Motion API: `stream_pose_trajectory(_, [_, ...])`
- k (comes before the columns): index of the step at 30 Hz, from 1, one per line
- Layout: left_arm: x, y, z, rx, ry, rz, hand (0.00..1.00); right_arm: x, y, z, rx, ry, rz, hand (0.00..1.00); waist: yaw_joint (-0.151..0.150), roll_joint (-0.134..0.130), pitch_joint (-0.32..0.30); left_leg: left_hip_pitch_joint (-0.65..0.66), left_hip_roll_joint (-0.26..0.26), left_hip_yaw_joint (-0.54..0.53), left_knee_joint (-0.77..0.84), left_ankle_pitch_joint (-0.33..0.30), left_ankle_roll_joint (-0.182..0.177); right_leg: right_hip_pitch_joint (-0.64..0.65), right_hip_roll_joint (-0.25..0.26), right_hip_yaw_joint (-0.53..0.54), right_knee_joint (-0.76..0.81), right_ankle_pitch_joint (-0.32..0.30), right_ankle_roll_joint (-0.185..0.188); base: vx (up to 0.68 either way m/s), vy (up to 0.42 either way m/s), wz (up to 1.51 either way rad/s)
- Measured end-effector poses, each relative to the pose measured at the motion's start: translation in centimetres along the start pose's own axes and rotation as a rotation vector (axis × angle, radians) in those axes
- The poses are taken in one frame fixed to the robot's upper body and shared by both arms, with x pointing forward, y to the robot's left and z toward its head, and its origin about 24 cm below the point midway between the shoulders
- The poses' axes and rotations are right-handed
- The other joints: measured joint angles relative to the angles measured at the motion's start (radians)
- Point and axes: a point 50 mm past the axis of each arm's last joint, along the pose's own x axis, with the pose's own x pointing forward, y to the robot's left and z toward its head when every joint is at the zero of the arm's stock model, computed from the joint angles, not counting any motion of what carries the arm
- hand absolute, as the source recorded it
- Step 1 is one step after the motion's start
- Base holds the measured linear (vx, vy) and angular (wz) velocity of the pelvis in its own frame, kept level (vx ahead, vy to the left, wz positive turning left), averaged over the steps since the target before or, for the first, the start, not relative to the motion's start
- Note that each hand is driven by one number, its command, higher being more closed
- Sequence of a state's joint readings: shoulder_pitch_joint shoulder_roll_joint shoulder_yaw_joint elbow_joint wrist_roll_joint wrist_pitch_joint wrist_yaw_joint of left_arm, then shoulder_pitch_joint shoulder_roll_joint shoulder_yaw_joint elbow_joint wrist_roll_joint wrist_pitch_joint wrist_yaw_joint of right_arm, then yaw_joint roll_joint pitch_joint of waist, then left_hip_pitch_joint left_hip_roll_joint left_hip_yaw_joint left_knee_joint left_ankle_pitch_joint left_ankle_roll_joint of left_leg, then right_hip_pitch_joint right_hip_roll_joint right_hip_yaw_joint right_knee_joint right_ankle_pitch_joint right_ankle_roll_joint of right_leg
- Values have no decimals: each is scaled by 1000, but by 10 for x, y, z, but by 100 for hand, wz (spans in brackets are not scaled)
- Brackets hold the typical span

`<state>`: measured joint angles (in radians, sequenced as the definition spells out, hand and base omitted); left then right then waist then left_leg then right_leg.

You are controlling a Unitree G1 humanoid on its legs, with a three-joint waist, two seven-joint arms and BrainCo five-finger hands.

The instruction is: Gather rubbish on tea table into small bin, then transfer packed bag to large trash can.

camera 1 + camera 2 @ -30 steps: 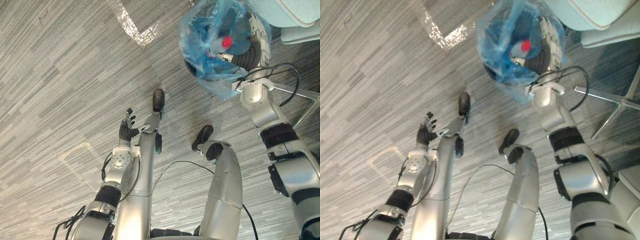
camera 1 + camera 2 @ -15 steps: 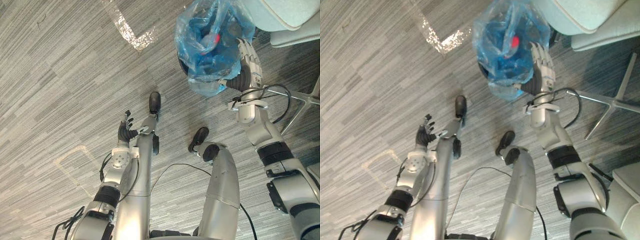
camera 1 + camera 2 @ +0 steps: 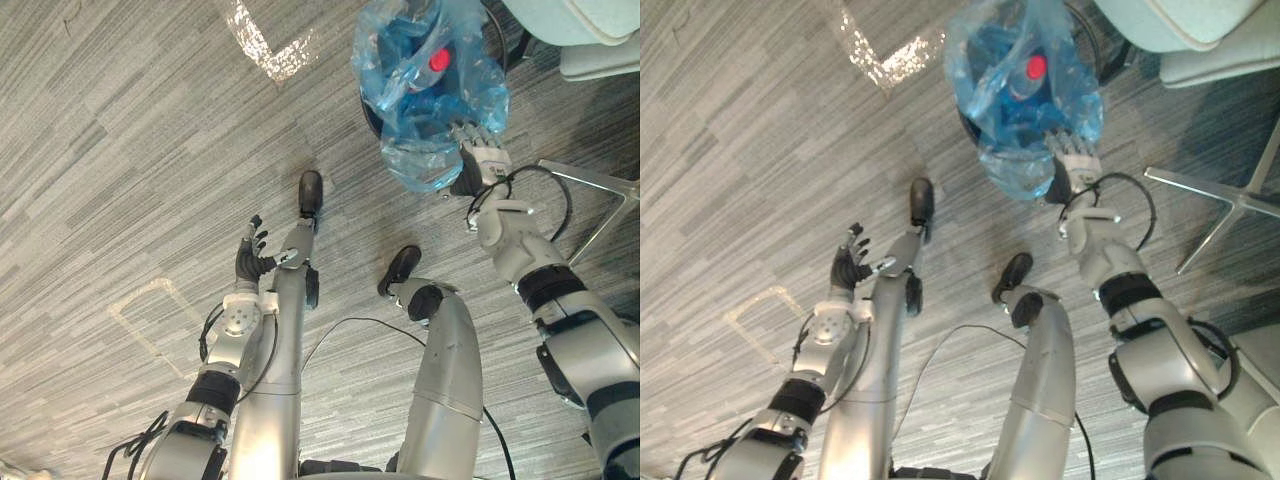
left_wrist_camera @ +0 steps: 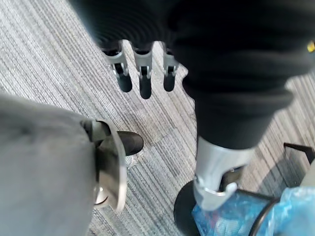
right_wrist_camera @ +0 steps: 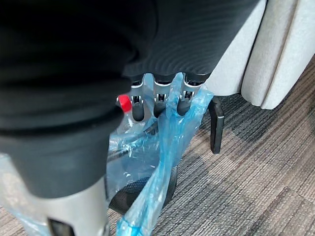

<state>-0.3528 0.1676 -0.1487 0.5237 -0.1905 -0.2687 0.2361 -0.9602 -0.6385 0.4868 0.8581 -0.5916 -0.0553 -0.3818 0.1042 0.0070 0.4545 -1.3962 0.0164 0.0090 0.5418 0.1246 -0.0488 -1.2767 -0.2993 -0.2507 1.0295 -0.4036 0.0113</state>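
Observation:
A blue plastic bag stuffed with rubbish stands in a small black bin on the floor ahead. A red bottle cap shows through the film. My right hand is at the bag's near edge, fingers straight against the plastic. In the right wrist view a strip of the bag hangs across the fingers, with the red cap beside them and the bin's mesh below. My left hand hangs idle over the floor, fingers relaxed and holding nothing.
A pale upholstered seat stands right behind the bin, with its black frame close by. A chair's metal leg spreads over the floor on the right. Shiny tape marks the carpet on the left.
My right hand has drawn back from alongside the bag to its near edge. The whole picture has shifted slightly, so the camera moved. The left hand is unchanged.

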Motion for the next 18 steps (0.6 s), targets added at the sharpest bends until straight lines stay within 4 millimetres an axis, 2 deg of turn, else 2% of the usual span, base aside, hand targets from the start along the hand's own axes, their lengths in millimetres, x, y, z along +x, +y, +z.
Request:
stream_pose_trajectory(12, [0,-2,0,-7,2,-6,0,-1,5,-3,-8,28,11,0,0,0,0,0,-6,6,-16,7,10,0,-15,-11,4,-1,-1,-61,42,4])
stream_pose_trajectory(18, [0,-2,0,-10,5,-1,0,-2,-10,5,64,9,-100,0,-3,0,0,0,0,8,-13,16,11,0,-11,-11,4,-1,-1,-59,31,-2])
